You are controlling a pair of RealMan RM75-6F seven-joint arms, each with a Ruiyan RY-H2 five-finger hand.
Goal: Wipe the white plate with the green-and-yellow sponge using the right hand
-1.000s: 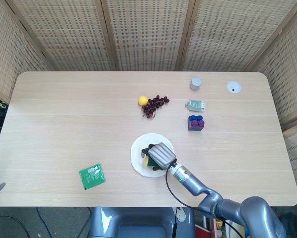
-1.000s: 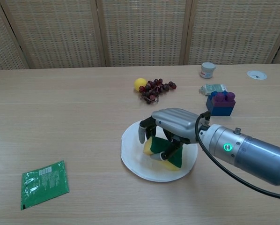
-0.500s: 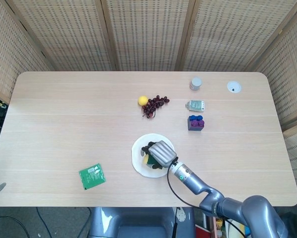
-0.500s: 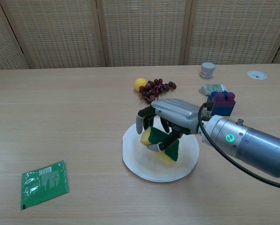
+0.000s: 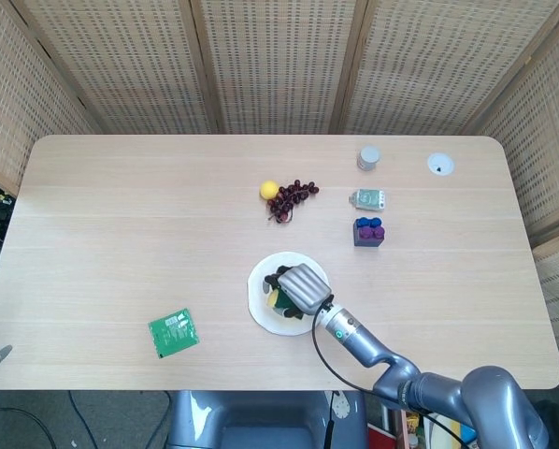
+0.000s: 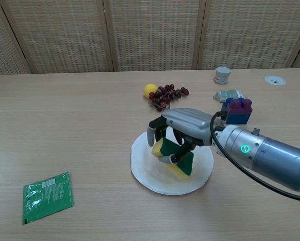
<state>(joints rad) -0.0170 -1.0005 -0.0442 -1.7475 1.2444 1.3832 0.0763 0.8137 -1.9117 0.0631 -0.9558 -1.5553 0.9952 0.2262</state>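
One right hand grips the green-and-yellow sponge from above, fingers curled around it, directly over the white plate. Pressing unevenly could skid the plate across the table, or let the sponge twist loose.

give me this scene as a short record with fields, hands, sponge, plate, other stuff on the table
right hand: right hand holds the green-and-yellow sponge, fingers curled around it, over the white plate
left hand: only a fingertip in view, at the left edge
sponge: tilted in the grip, low over the plate; contact unclear
plate: near the front edge of the table, hand covering its middle
other items: green packet front left; lemon touching grapes behind the plate; toy blocks, small packet, small cup to the right
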